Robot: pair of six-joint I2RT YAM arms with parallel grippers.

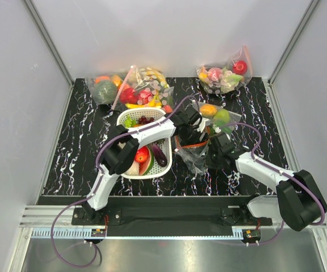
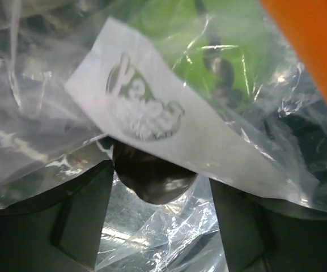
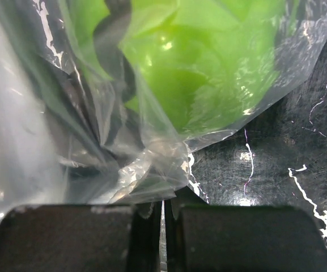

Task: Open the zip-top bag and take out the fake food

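Note:
The zip-top bag (image 1: 192,158) lies crumpled between my two grippers, its orange-red zip strip (image 1: 193,145) towards the left gripper. My left gripper (image 1: 192,129) is open at the bag's mouth. In the left wrist view its fingers (image 2: 78,215) stand wide apart with clear plastic and a dark glossy lump (image 2: 154,178) between them. Above are the white label (image 2: 169,124), a green round fruit (image 2: 208,39) and the zip strip (image 2: 316,39). My right gripper (image 1: 214,148) is shut on a fold of the bag (image 3: 152,164). A green fruit (image 3: 208,62) shows through the plastic. The pineapple and red fruit are hidden.
A white basket (image 1: 141,111) with watermelon, eggplant and grapes sits under my left arm. A clear bag with an orange and a green apple (image 1: 215,115) lies just behind the grippers. A white-dotted bag (image 1: 149,90) and two other filled bags (image 1: 225,73) line the back wall.

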